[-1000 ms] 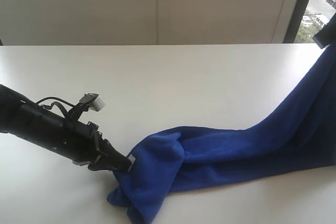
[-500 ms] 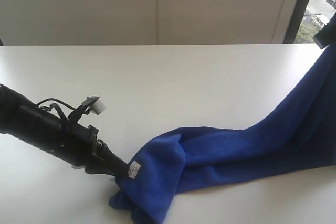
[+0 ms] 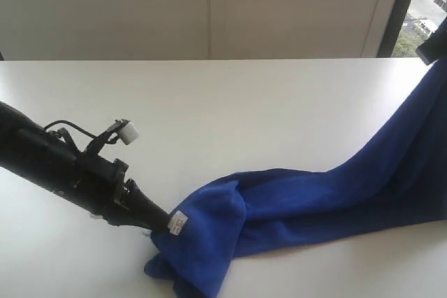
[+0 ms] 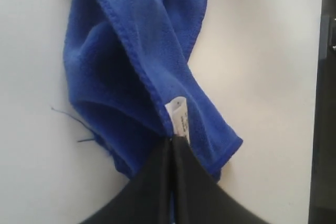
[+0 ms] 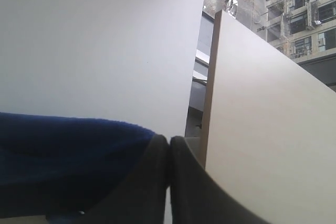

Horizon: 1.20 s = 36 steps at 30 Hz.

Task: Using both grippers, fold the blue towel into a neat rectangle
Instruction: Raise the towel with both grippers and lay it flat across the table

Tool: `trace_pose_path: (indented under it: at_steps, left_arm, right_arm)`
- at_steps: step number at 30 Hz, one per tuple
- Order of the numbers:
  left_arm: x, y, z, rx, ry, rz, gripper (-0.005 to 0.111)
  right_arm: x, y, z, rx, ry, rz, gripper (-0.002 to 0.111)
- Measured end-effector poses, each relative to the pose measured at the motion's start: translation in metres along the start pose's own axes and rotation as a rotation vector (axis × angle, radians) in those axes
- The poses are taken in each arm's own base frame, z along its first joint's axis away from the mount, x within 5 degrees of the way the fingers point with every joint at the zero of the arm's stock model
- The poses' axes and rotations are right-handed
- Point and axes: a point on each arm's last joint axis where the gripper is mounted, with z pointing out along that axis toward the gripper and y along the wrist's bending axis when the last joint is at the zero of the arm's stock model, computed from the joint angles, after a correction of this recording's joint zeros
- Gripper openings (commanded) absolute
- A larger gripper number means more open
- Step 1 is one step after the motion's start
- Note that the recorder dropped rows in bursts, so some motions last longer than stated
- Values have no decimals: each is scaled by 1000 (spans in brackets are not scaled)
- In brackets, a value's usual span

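Clamped left end effector tight on the blue towel right at its white tag, seven o'clock on the table. Pinched the far end high at two o'clock in right end effector. Sagged limp between: soft, light, plush. Judged hemmed corners the surest hold.

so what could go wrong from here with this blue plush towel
The left gripper pinches the royal-blue plush towel only at its edge beside the small white tag; it may slip out. The cloth lies twisted and bunched between there and the raised right gripper, so folding now could trap creases.
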Motion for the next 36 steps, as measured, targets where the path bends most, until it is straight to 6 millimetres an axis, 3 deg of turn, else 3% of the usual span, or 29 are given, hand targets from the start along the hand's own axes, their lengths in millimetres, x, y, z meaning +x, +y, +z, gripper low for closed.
trace_pose_path:
  at_steps: [8, 17, 28, 36]
  left_arm:
    - [-45, -39, -60, -161, -33, 199, 0]
    - [-73, -104, -140, -523, 9, 382, 0]
    - [-55, -180, -199, -776, 14, 453, 0]
    - [-29, -226, -217, -804, 0, 490, 0]
  right_arm:
    - [-1, -1, -2, -5, -26, 2, 0]
    - [10, -21, -43, 26, -123, 70, 0]
    - [49, -42, -101, 6, -131, 172, 0]
    - [85, -49, -142, -52, -156, 225, 0]
